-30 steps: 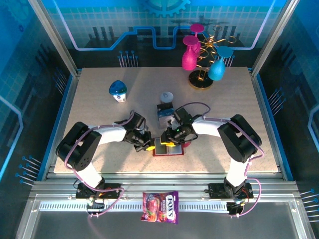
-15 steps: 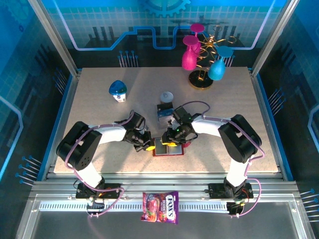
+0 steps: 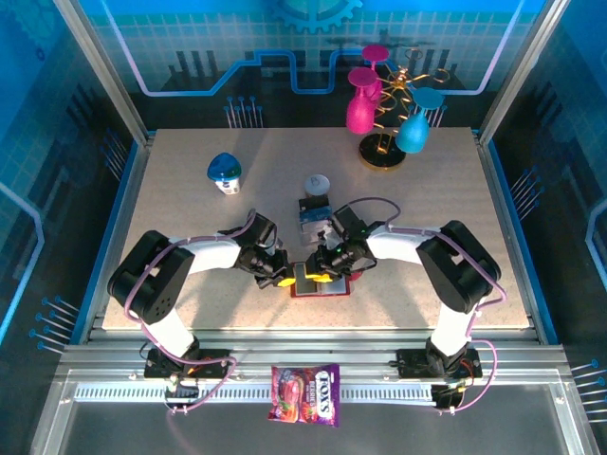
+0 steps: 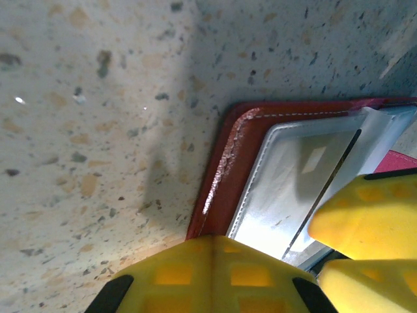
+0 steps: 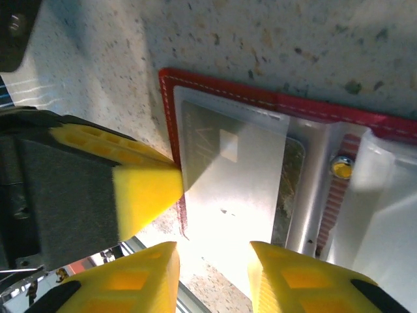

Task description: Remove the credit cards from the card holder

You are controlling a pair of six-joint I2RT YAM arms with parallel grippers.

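The red card holder [image 3: 322, 285] lies open on the table between both grippers. Its grey see-through pocket holds a pale credit card [image 5: 234, 189], which also shows in the left wrist view as the same card [image 4: 293, 189] under the plastic. My left gripper [image 3: 283, 279] is shut, and its joined yellow fingertips [image 4: 218, 248] rest on the holder's red left rim [image 4: 225, 169]. My right gripper [image 5: 214, 254] is open just above the pocket with the card between its fingers [image 5: 140, 277]. Other cards lie just behind the holder.
A few blue, black and pale cards lie just behind the holder, with a grey lid [image 3: 317, 182] beyond them. A blue-and-white bottle [image 3: 225, 173] sits back left, a stand with pink and teal glasses [image 3: 384, 118] back right. A candy packet [image 3: 305, 393] lies on the front rail.
The right gripper has edged slightly nearer and leftward over the open holder. The left gripper has stayed on the holder's left rim.
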